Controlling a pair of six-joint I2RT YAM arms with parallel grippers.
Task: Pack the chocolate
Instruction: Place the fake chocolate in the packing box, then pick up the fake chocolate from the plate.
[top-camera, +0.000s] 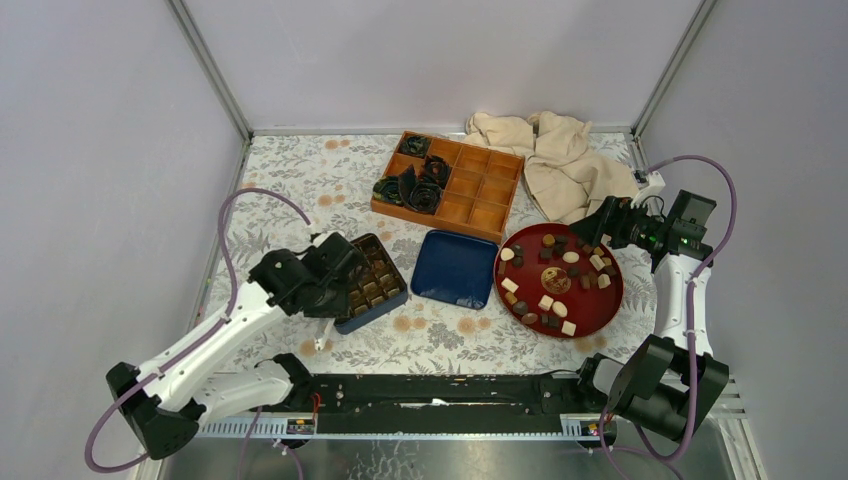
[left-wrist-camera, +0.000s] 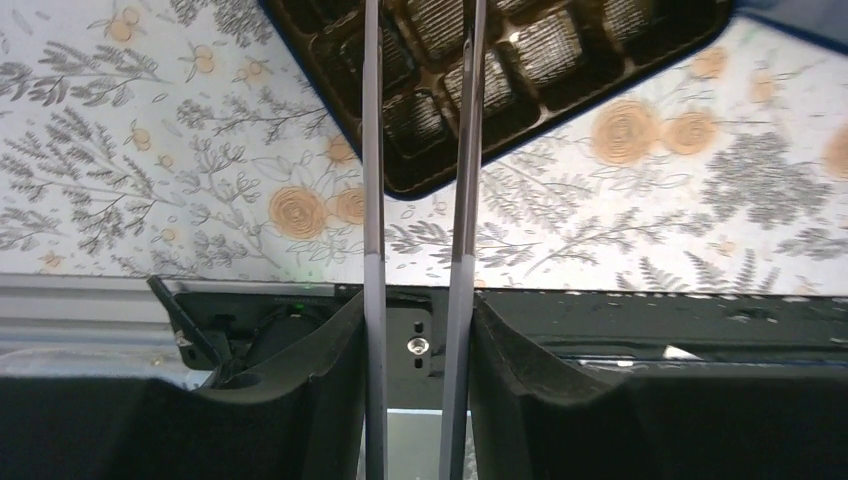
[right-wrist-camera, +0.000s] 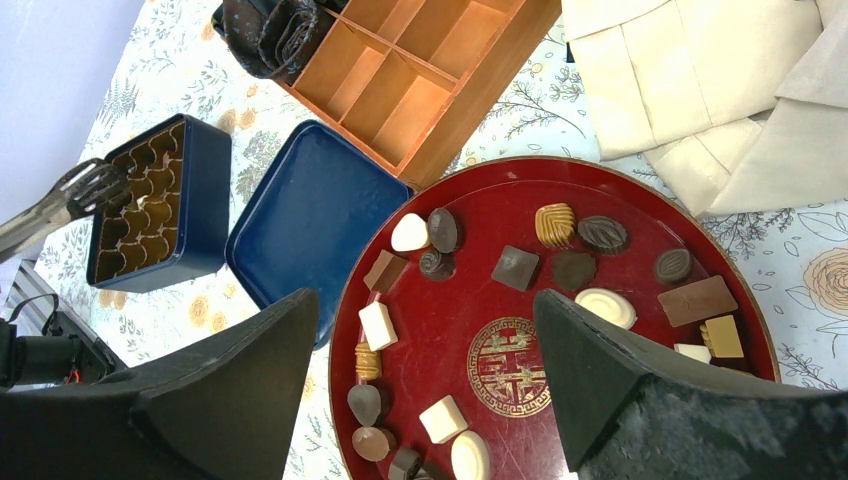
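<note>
Chocolate (right-wrist-camera: 519, 268) pieces, dark, mid-brown and cream, lay scattered on the red plate (right-wrist-camera: 620, 185) directly beneath the right gripper (right-wrist-camera: 425, 295), whose fingers stood wide apart with nothing between them. Beyond those fingertips lay a cream cloth (right-wrist-camera: 700, 80), a wooden divided box (right-wrist-camera: 420, 80) and a blue lid (right-wrist-camera: 300, 220). The left gripper (left-wrist-camera: 421, 30) hung over the brown tray (left-wrist-camera: 560, 60) in the blue box (right-wrist-camera: 212, 200). It held metal tongs, whose thin arms showed a narrow gap, but the tips were hidden, so any grip there could not be told.

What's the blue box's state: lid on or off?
Off. The box has its tray cells exposed, and the lid lies flat beside it.
</note>
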